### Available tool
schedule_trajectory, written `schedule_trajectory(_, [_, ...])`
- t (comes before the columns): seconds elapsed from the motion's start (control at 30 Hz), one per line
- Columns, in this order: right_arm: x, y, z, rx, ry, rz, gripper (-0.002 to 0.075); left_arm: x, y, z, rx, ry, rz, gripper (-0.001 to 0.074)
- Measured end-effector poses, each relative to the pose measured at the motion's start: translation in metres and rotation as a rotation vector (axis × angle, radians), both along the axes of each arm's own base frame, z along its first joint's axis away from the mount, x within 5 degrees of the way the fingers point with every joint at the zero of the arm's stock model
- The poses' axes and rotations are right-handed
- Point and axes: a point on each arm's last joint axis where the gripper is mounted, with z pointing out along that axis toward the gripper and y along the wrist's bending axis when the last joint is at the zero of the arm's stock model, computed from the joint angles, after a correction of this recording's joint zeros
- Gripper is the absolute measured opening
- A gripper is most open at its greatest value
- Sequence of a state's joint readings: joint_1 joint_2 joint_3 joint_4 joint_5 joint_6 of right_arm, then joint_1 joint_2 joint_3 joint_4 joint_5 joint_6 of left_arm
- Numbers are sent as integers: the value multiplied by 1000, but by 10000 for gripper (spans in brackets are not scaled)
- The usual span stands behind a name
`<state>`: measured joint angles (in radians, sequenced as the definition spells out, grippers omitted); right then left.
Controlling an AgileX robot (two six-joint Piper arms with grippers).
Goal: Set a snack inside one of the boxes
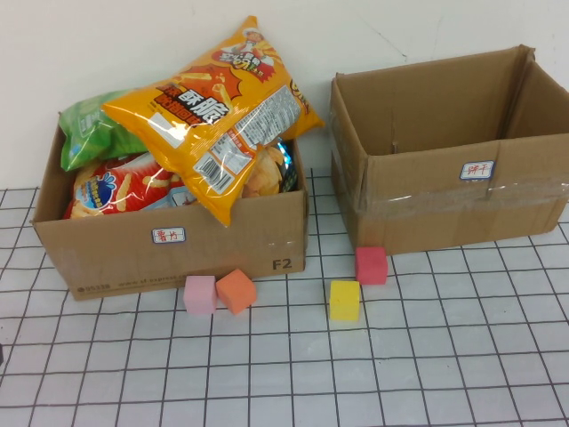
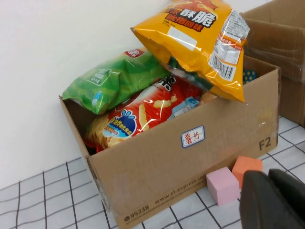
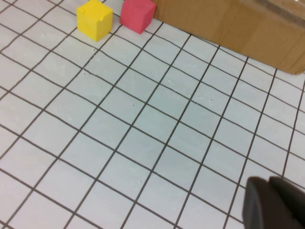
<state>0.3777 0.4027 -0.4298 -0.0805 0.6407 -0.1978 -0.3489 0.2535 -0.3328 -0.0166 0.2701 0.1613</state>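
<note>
My left gripper hangs high over the surface, just in front of the left box, and my right gripper hovers over bare grid, well apart from the right box. A dark edge of each shows in its wrist view, and both sets of jaws are shut; neither has hold of anything that I can see.

The left box is piled with snacks. The orange bag lies on top, tilted, with 1 corner hanging over the front wall. Under it sit a red bag and a green bag. The right box looks empty.

I judge the orange bag light, puffed with air and slick, its contents brittle. A hard pinch across the belly could crush the snacks or slide off the foil. The flat sealed seam at the overhanging corner looks like the better hold: thin, stiff, and clear of the cardboard.

4 foam cubes, pink, orange, yellow and red, lie before the boxes.
</note>
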Motion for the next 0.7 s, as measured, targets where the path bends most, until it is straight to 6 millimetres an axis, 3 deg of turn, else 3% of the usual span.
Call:
schedule_trajectory(0.17, [0, 0, 0, 2, 1, 0, 0, -5, 2, -11, 6, -11, 2, -1])
schedule_trajectory(0.4, [0, 0, 0, 5, 3, 1, 0, -21, 13, -44, -37, -77, 118, -1])
schedule_trajectory(0.53, [0, 0, 0, 7, 6, 1, 0, -15, 17, -71, -41, -3, 205, -1])
schedule_trajectory(0.7, [0, 0, 0, 8, 8, 1, 0, -12, 20, -104, -256, 155, 317, -1])
